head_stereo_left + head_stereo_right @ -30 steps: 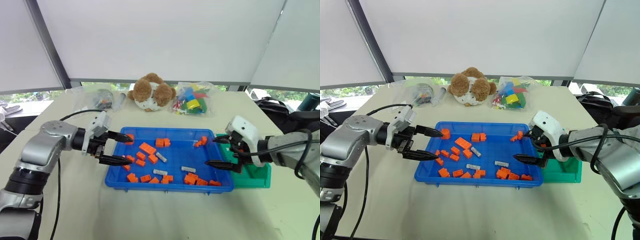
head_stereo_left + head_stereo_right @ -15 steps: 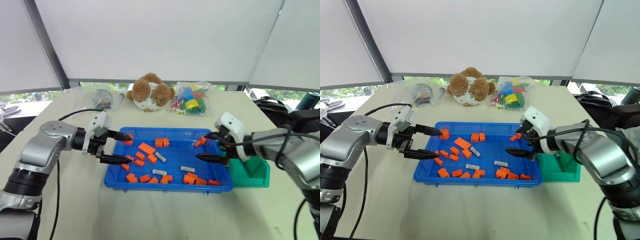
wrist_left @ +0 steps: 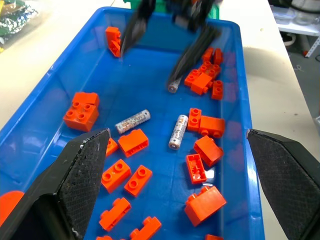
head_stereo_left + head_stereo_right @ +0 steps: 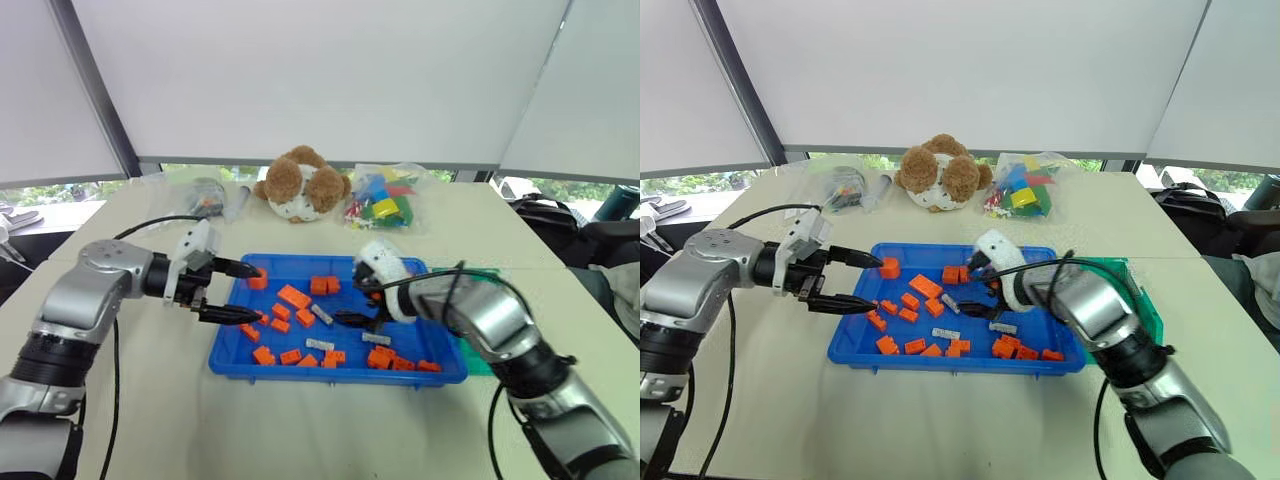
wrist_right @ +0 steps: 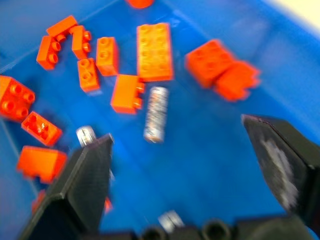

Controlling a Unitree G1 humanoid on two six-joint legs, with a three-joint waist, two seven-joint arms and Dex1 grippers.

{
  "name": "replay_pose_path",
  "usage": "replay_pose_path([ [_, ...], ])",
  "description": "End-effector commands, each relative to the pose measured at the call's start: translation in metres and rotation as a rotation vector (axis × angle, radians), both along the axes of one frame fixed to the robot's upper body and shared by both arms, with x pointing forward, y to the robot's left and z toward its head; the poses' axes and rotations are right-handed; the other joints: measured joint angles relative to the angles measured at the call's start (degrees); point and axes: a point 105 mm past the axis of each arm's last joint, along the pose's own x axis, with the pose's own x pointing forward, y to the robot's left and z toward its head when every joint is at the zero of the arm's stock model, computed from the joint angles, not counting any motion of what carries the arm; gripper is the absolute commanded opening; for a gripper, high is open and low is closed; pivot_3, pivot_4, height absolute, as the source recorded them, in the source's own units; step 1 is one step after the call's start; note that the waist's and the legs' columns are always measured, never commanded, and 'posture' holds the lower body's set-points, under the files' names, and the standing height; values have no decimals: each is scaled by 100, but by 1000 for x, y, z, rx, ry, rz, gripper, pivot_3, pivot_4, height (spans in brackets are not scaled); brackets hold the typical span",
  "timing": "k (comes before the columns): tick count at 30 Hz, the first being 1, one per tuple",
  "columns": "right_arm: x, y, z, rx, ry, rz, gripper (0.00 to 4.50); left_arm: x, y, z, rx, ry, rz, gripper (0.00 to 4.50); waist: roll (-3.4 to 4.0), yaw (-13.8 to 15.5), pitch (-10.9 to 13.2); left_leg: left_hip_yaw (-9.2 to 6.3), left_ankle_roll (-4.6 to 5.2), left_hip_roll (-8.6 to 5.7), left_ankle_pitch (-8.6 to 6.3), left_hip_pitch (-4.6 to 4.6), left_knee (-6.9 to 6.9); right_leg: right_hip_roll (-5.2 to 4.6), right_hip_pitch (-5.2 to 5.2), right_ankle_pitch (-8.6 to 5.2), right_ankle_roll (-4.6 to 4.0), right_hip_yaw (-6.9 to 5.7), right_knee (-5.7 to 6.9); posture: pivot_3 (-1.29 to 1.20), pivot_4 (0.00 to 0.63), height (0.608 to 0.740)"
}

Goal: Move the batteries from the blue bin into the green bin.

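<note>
The blue bin (image 4: pixel 337 377) sits mid-table, holding orange bricks and several grey-silver batteries, among them one (image 4: pixel 322 314) near the centre, one (image 4: pixel 320 344) toward the front and one (image 4: pixel 377 338) to the right. My right gripper (image 4: pixel 350 305) hangs open just above the bin's middle, its fingers on either side of the central battery (image 5: pixel 156 114) without touching it. My left gripper (image 4: pixel 258 293) stands open over the bin's left rim, empty. The green bin (image 4: pixel 1143 308) stands against the blue bin's right side, largely hidden behind my right arm.
Orange bricks (image 4: pixel 294 296) lie scattered through the blue bin, some beside the batteries. At the table's back are a teddy bear (image 4: pixel 303 185), a bag of coloured blocks (image 4: pixel 385 200) and a clear bag of small items (image 4: pixel 200 197).
My right gripper has swung left and down from above the green bin to the middle of the blue bin, staying open. The left gripper has held still.
</note>
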Motion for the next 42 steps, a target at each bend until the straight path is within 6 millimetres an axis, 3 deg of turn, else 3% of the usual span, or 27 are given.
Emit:
replay_pose_path([
  [1, 12, 8, 3, -5, -48, -20, 4452, 0, -1, 12, 4, -57, -7, 4500, 0, 5, 0, 0, 0, 0, 0, 0, 0, -1, 0, 0, 0, 0, 0, 0, 150, 733],
  [12, 23, 24, -19, -15, -13, -38, 4452, 0, -2, 12, 10, -69, -4, 4500, 0, -15, 0, -1, -1, 0, 0, 0, -1, 0, 0, 0, 0, -2, 1, 0, 150, 733],
  [16, 24, 27, -24, -35, -15, -41, 3203, 0, -3, 12, 10, -71, -4, 4500, 0, -21, 0, -1, -1, 0, 0, 1, -1, 0, 0, 0, 0, -2, 3, 0, 150, 733],
  [22, 21, 29, -25, -39, -5, -41, 12, 0, -4, 13, 12, -74, -6, 4500, 0, -16, 0, -1, -1, 0, 1, 1, -1, 0, 0, 0, 0, -3, 3, 0, 150, 733],
  [25, 20, 23, -14, -23, -16, -53, 31, 0, -4, 12, 14, -73, -8, 4500, 0, -17, 0, -2, -1, 0, 1, 1, -1, -1, 0, 0, 0, -3, 3, 0, 150, 733],
  [27, 23, 10, 11, 37, -60, -113, 31, -1, -4, 12, 14, -73, -8, 4500, 1, -7, 0, -2, -1, 0, 1, 0, -1, -1, 0, 0, 0, -3, 3, 0, 150, 733],
  [30, 22, -27, 59, 124, -160, -231, 31, -1, -6, 12, 7, -67, -12, 4500, 1, 30, 0, -2, -2, -1, 1, -3, -1, -4, 0, 0, 0, -3, 3, 0, 150, 733],
  [34, 8, -86, 95, 135, -257, -369, 31, -1, -9, 8, 6, -56, -22, 4500, 0, 32, 0, -2, -1, -2, 0, -3, 0, -4, 2, 0, 0, -4, -1, 0, 150, 733],
  [36, -1, -119, 101, 103, -272, -459, 31, 0, -9, 8, 6, -56, -23, 4500, 0, 30, 0, -2, 0, -2, 0, -2, -3, -3, 2, 0, 0, -3, -3, 0, 150, 733],
  [39, -17, -165, 91, 29, -243, -579, 31, 1, -11, 7, 3, -57, -31, 4500, 0, 24, 0, -2, 0, -2, 0, -2, -5, -3, 2, 0, 0, -2, -6, 0, 150, 733],
  [42, -31, -188, 76, -23, -193, -630, 31, 3, -12, 7, 3, -58, -36, 4500, 0, -4, 0, -1, 1, -3, 0, -1, -5, -1, 2, 0, 0, 2, -7, 0, 150, 733],
])
